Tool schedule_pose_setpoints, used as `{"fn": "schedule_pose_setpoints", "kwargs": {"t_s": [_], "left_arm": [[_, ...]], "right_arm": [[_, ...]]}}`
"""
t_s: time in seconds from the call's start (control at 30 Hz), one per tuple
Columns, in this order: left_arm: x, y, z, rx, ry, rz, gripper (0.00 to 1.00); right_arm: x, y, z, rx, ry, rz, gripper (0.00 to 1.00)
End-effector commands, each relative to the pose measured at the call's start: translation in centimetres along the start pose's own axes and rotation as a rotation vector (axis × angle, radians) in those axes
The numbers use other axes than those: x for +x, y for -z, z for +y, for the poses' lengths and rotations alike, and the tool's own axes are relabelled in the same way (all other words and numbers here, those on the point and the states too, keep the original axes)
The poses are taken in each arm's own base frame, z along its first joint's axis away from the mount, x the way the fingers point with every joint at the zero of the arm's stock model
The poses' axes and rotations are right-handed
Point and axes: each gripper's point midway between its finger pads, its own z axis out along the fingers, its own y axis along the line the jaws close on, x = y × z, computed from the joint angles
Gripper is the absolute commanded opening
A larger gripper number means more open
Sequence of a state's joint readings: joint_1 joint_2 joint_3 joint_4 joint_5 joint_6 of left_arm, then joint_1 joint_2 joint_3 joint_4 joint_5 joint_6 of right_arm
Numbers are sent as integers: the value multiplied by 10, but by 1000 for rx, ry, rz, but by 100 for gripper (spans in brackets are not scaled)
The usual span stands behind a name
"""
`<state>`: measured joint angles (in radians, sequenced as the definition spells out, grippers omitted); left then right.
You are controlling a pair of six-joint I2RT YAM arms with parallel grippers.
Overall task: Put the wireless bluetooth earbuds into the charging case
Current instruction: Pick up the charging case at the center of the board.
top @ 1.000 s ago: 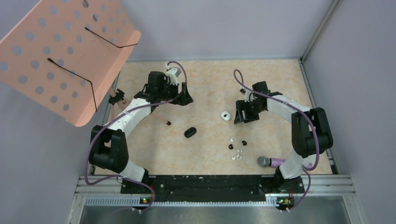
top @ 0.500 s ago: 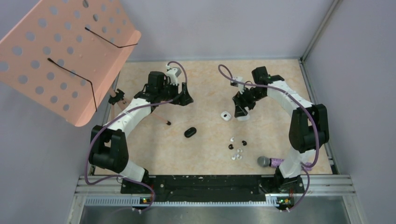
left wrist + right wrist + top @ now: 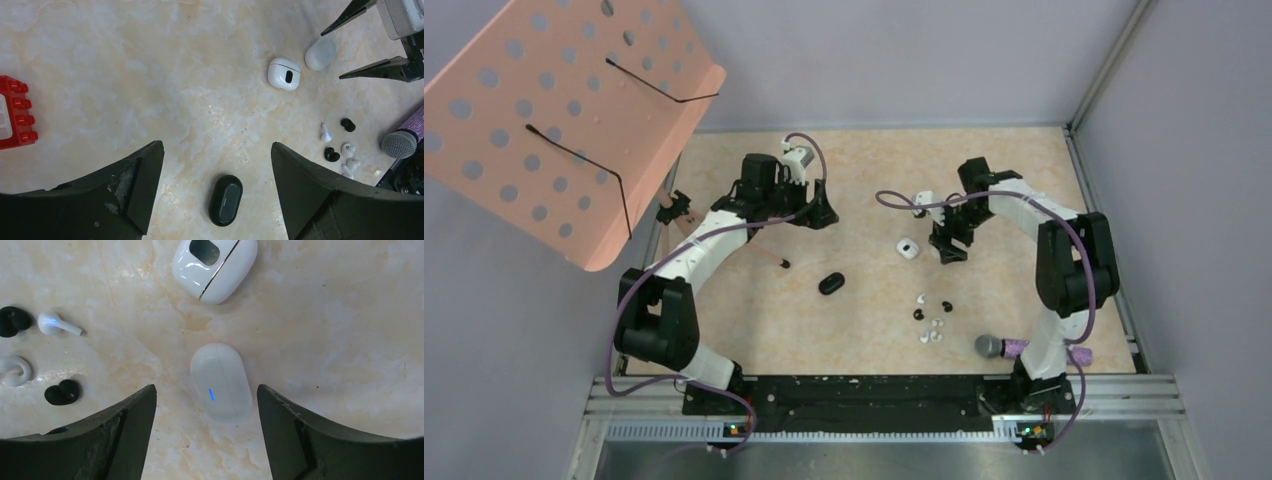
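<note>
Several tiny earbuds (image 3: 930, 316), white and black, lie loose at the right centre; they also show in the right wrist view (image 3: 55, 324) and the left wrist view (image 3: 340, 147). A closed white case with a blue light (image 3: 221, 381) lies between the tips of my open right gripper (image 3: 205, 410), which hovers above it (image 3: 951, 248). A second white case (image 3: 908, 248) with a dark window (image 3: 215, 265) lies just beyond. A closed black case (image 3: 831, 284) lies below my open, empty left gripper (image 3: 217, 155).
A purple glitter microphone (image 3: 1002, 347) lies near the right arm's base. A red brick (image 3: 15, 112) sits at the left in the left wrist view. A pink perforated stand (image 3: 564, 110) leans over the back left. A thin stick (image 3: 769, 255) lies by the left arm.
My right wrist has turned and its cable swung left; the gripper now stands over the white case with the light. The left arm has not moved.
</note>
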<state>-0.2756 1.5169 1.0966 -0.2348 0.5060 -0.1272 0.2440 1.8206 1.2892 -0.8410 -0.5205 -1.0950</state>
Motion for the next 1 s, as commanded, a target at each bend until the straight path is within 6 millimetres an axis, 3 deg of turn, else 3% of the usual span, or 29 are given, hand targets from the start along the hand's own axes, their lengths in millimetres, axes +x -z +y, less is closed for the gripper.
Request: {"fn": "schedule_pose_setpoints", "kwargs": {"t_s": [0.0,0.1,0.33,0.97], "left_arm": [[-12,7,-7,21,-42,-38,84],[-13,7,-7,20,-35,-40,85],[-19,10,-31,155,-33,-45,87],[-16,4,-30,171,-24,-14,86]], "right_arm": [[4,1,-10,19,103,9,73],[11,0,-12,18,92,13,71],[22,-2,-19,32,107,41,68],[26,-21,-23,64,157,48,55]]}}
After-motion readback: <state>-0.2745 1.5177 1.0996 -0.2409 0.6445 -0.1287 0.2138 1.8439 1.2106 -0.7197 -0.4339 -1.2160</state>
